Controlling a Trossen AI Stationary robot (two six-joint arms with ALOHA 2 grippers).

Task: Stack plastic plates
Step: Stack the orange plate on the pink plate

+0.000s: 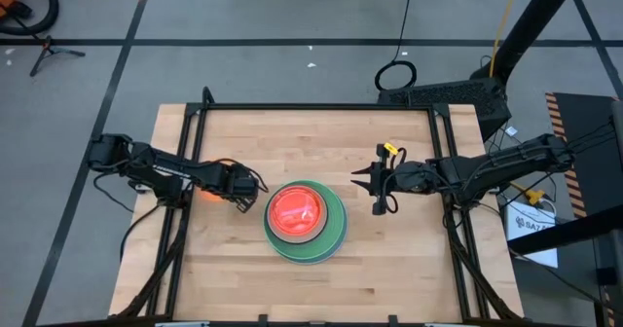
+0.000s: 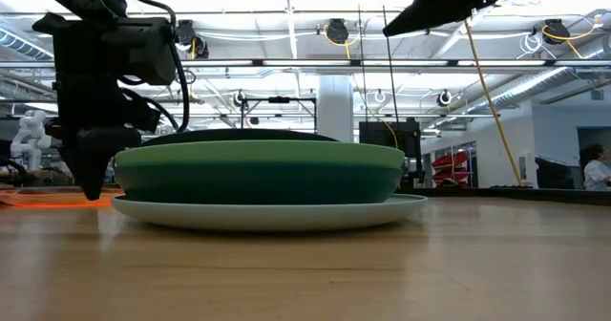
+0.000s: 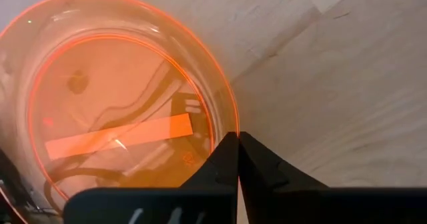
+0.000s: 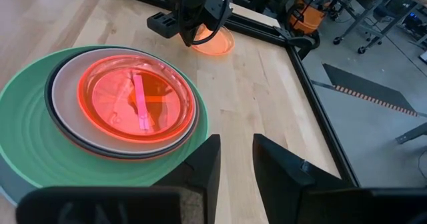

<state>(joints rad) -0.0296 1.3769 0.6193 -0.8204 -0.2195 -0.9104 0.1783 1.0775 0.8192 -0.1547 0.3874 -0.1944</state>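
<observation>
A stack of plastic plates [image 1: 305,220] stands mid-table: a pale plate [image 2: 267,211] at the bottom, green ones above it, then black and grey-white rims, with a translucent orange plate [image 4: 137,97] on top. A second small translucent orange plate [image 1: 208,193] lies left of the stack. My left gripper [image 1: 240,199] points down at that plate's edge nearest the stack and is shut on it. My right gripper [image 1: 362,180] hangs open, high above the table [image 2: 430,15], to the right of the stack. My left gripper pinches the rim [image 3: 230,127] of the small orange plate between its two fingertips [image 3: 223,159], on the side nearest the stack. The fingers come from above, pointing down. The plate sits about level at table height [image 2: 38,199]; whether it is lifted clear, I cannot tell.
A black frame rail [image 1: 311,106] runs around the wooden table. Bare wood lies near [image 1: 311,283] and far [image 1: 311,142] of the stack. Cables and a black stand [image 1: 443,95] sit beyond the far edge; a person [image 2: 597,168] stands far off in the room.
</observation>
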